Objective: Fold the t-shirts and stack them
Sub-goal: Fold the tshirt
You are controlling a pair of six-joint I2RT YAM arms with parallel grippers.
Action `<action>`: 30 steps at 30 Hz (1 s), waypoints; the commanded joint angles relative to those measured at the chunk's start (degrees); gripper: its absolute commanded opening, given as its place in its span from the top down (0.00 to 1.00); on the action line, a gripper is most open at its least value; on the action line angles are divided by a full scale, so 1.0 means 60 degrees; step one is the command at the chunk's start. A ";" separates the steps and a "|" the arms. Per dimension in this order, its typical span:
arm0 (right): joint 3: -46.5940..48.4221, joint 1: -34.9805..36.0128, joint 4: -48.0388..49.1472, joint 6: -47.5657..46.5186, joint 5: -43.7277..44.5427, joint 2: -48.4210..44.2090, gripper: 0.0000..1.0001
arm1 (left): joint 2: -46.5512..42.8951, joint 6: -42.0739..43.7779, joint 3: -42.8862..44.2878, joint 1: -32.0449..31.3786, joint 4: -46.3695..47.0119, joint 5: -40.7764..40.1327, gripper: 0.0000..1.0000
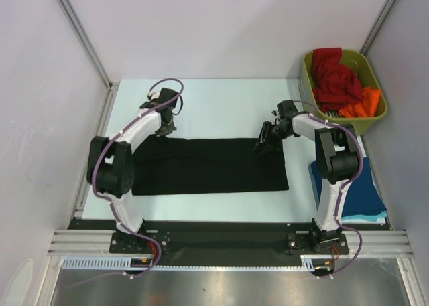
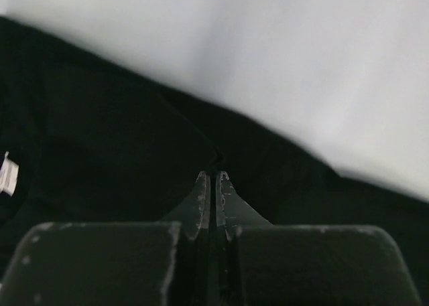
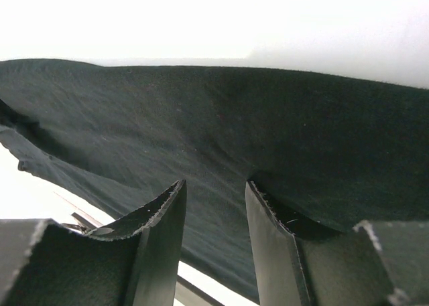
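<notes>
A black t-shirt lies folded into a long flat band across the middle of the table. My left gripper sits at the band's far left corner. In the left wrist view its jaws are shut, and a crease of the black cloth runs into the tips. My right gripper is at the band's far right edge. In the right wrist view it is open, with the black cloth just beyond the fingers and nothing held.
An olive-green bin at the far right corner holds a red shirt and an orange shirt. A folded dark blue shirt lies on a teal one beside the right arm. White walls enclose the table.
</notes>
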 commanded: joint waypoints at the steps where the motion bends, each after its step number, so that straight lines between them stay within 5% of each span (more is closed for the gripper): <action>1: -0.0083 0.0185 -0.0346 -0.0318 0.0266 0.0498 0.53 | -0.1042 -0.0737 -0.0712 -0.0129 -0.0587 -0.0309 0.99; 17: 0.0211 0.0155 -0.0772 -0.0538 0.0486 0.1040 0.53 | -0.4732 -0.4250 -0.4125 -0.1066 -0.2243 0.0496 0.94; 30: 0.0313 0.0053 -0.0977 -0.0641 0.0691 0.1187 0.53 | -0.6096 -0.5719 -0.5606 -0.2268 -0.2978 0.1155 0.86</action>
